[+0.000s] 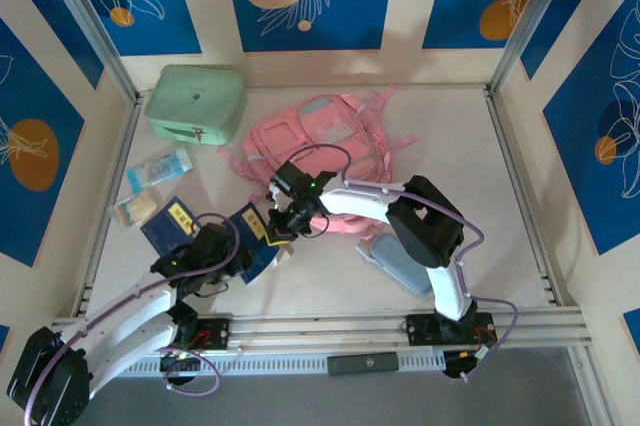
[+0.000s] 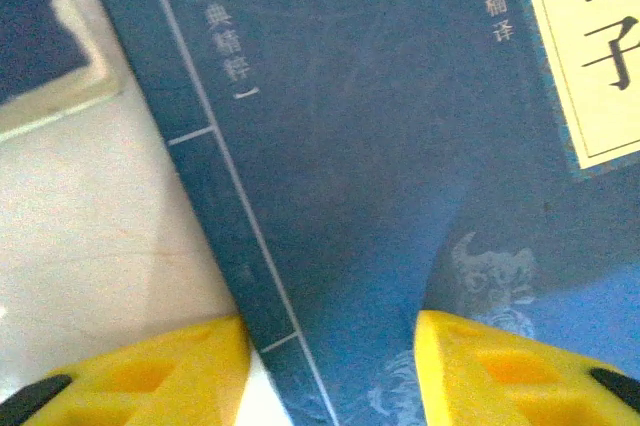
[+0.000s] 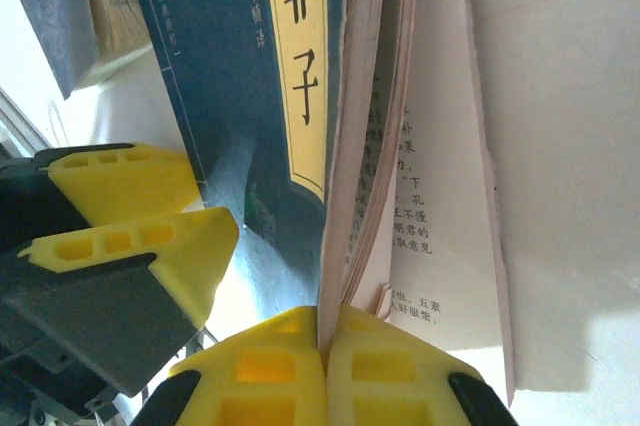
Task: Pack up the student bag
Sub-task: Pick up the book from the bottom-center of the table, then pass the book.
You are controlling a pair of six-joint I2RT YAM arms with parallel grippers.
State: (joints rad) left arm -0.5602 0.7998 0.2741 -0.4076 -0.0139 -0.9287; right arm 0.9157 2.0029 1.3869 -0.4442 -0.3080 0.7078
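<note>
The student bag (image 1: pixel 320 141), a pink backpack, lies flat at the back centre of the table. In front of it, a dark blue book (image 1: pixel 262 258) with a yellow title label is tipped up between both arms. My right gripper (image 1: pixel 278 229) is shut on a thin sheaf of its pages (image 3: pixel 335 246) at the edge, and the other pages fan out to the right. My left gripper (image 2: pixel 330 346) is open, its yellow fingers (image 2: pixel 170 366) standing either side of the book's (image 2: pixel 350 146) spine, with a sliver of daylight beside the left one.
A mint green zip case (image 1: pixel 195 103) sits back left. A second blue book (image 1: pixel 172 223) and two small packets (image 1: pixel 158 171) lie at the left. A grey-blue pencil case (image 1: pixel 400 261) lies by the right arm's base. Metal rails edge the table.
</note>
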